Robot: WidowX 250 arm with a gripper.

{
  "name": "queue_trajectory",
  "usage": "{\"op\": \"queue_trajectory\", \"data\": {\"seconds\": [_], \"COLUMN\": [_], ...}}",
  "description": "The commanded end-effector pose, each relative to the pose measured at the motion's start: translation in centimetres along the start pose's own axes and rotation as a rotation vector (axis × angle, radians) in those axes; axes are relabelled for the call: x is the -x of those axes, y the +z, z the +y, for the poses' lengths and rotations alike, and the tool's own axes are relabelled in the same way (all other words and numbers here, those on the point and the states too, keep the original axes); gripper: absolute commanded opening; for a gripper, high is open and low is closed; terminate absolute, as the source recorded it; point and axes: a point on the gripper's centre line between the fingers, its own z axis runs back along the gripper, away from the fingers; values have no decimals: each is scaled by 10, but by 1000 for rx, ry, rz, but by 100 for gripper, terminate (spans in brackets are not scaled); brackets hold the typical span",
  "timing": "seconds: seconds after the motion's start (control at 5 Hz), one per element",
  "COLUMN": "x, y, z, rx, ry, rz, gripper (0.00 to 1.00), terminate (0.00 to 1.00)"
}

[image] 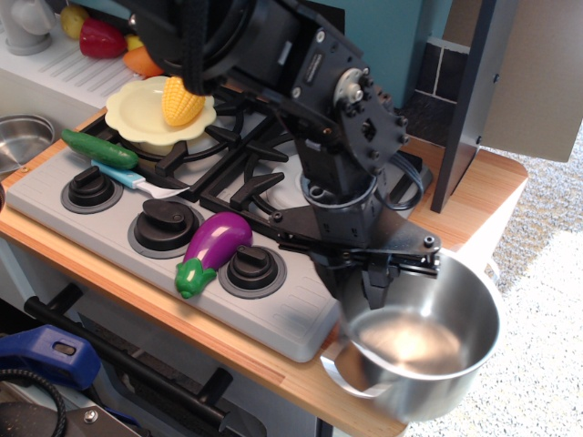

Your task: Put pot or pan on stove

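Pot [428,350] sits tilted at 5 o'clock, off the stove's [273,300] front right corner, over the wooden surface [264,360] edge. Tool [378,282] is clamped on the pot's far rim, one finger inside. Eggplant [214,248] lies between two knobs.

Purple eggplant [215,246] lying between two knobs, green stem toward 7 o'clock. Corn cob [181,102] on cream plate [137,120] at 11 o'clock. Cucumber [99,148] just beside light blue knife [137,180]. Steel bowl [20,138] at 9 o'clock. Pepper [100,38] far back.
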Motion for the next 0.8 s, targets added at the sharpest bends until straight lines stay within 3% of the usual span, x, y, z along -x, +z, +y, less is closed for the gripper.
{"op": "queue_trajectory", "data": {"seconds": [0.0,0.2,0.4,0.6], "x": [-13,-22,-45,-53], "y": [30,57,84,96], "z": [-10,-9,7,38], "rx": [-14,-66,-96,-134], "ry": [11,0,-43,-95], "rz": [-38,-56,-78,-98], "gripper": [0,0,0,0], "terminate": [0,0,0,0]}}
